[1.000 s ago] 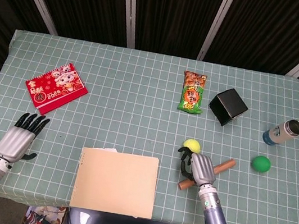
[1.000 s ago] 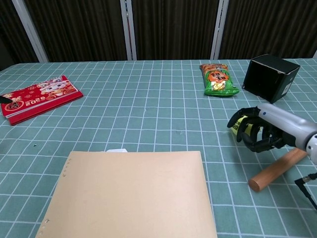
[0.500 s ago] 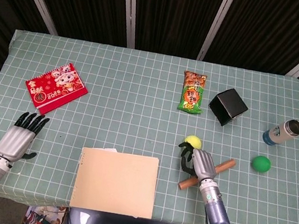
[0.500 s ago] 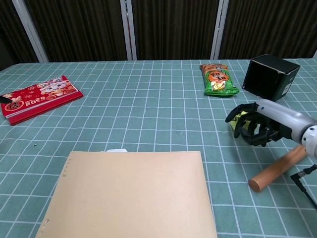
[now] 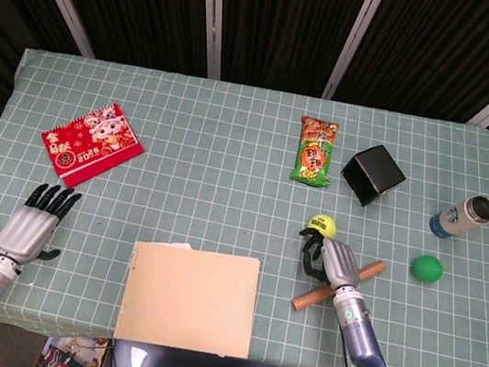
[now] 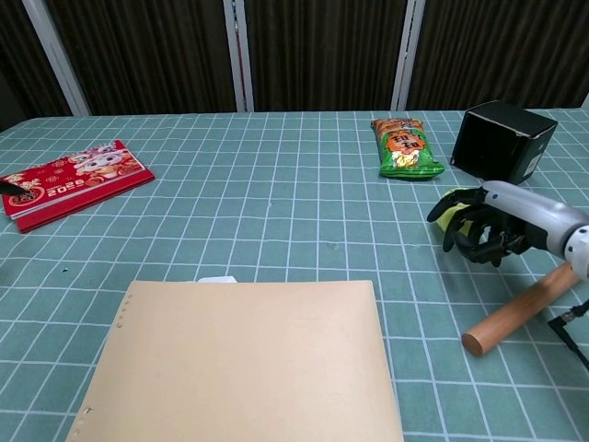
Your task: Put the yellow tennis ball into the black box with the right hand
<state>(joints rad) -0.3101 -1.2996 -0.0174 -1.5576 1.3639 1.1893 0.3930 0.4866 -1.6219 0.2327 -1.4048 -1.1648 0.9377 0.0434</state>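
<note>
The yellow tennis ball (image 5: pixel 321 224) lies on the green checked cloth, just beyond the fingertips of my right hand (image 5: pixel 333 256). In the chest view the ball (image 6: pixel 448 215) peeks out behind the hand's (image 6: pixel 492 226) downward-curled fingers; I see no grip around it. The black box (image 5: pixel 373 174) stands tilted behind and to the right of the ball, and appears at the chest view's right edge (image 6: pixel 502 143). My left hand (image 5: pixel 33 223) hovers above the table's near left with fingers spread and nothing in it.
A wooden rod (image 5: pixel 340 284) lies under my right wrist. A green snack bag (image 5: pixel 315 151) sits left of the box. A green ball (image 5: pixel 426 268) and a bottle (image 5: pixel 463 216) are at the right. A tan notebook (image 5: pixel 190 298) lies front centre, a red packet (image 5: pixel 92 143) far left.
The tennis ball has shifted away from me, toward the black box, and my right hand has followed it forward. The left hand has stayed still.
</note>
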